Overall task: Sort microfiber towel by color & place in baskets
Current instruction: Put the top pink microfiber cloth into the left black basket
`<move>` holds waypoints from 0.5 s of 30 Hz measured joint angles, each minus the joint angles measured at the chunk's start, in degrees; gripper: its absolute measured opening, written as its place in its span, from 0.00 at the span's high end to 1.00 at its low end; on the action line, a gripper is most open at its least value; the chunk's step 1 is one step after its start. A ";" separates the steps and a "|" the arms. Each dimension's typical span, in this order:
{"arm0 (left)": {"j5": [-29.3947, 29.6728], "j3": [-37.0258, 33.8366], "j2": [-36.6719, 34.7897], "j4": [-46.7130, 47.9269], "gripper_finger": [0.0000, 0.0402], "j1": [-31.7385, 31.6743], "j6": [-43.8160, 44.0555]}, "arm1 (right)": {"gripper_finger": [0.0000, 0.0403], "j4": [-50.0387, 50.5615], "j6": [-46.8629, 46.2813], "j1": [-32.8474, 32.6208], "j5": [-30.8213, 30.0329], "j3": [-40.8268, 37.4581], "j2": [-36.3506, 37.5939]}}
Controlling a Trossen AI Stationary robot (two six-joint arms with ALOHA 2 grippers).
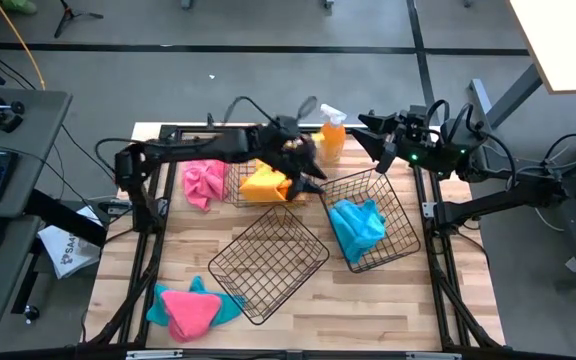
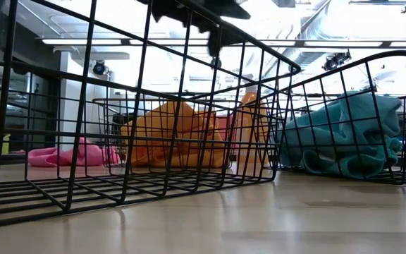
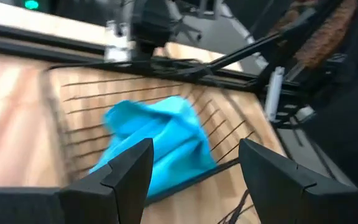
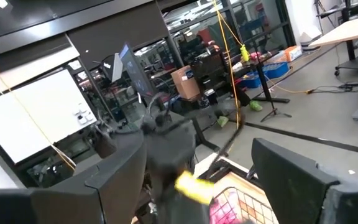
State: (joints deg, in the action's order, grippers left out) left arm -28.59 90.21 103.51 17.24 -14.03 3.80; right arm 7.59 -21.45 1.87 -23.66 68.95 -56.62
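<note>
- Pale wooden planks form the table top (image 1: 368,310), edged by black frame rails, with grey floor all round.
- Fuzzy yellow-orange towel (image 1: 265,184) lies crumpled in the far basket (image 1: 236,188), apparently already sorted; in the low view its soft folds slump against the thin wire.
- Teal-blue towel (image 1: 356,225) sits bunched in the right-hand basket (image 1: 398,215), which stands askew to the table edge.
- Middle basket (image 1: 268,258), nearest the front, holds nothing I can see; by elimination it is likely meant for pink.
- Loose pink towel (image 1: 202,183) rests on the planks just left of the far basket; another pink towel (image 1: 192,311) lies over a teal-blue cloth (image 1: 165,300) at the front left corner, so sorting is not yet finished.
- Left gripper (image 1: 306,168) hangs above the yellow-orange towel's basket, fingers partly open and holding nothing in its wrist view.
- Right gripper (image 1: 376,142) waits at the far right, raised, its fingers parted and bare.
- Orange spray bottle (image 1: 332,133) stands upright between the two grippers, at the far edge.
</note>
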 joint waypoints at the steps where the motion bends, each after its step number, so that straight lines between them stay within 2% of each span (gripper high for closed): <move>1: 0.16 -0.85 -1.49 0.65 0.44 -0.86 -0.31 | 0.28 0.08 0.07 0.02 -0.31 -0.02 0.00; 6: 3.26 -11.71 -14.33 -1.94 0.44 -5.57 1.59 | 0.28 0.56 -0.11 0.02 -2.41 -0.02 0.00; 12: 18.38 -30.77 -35.63 -1.25 0.44 -9.26 5.35 | 0.28 1.40 -0.49 0.02 -2.95 0.00 0.00; 15: 24.79 -37.86 -45.50 4.05 0.44 -9.06 6.44 | 0.28 1.75 -0.52 0.02 -2.95 0.00 -0.07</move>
State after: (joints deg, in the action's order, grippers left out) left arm -3.80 52.35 58.01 21.30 -23.08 10.24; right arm 9.34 -21.98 1.89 -26.61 68.95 -56.69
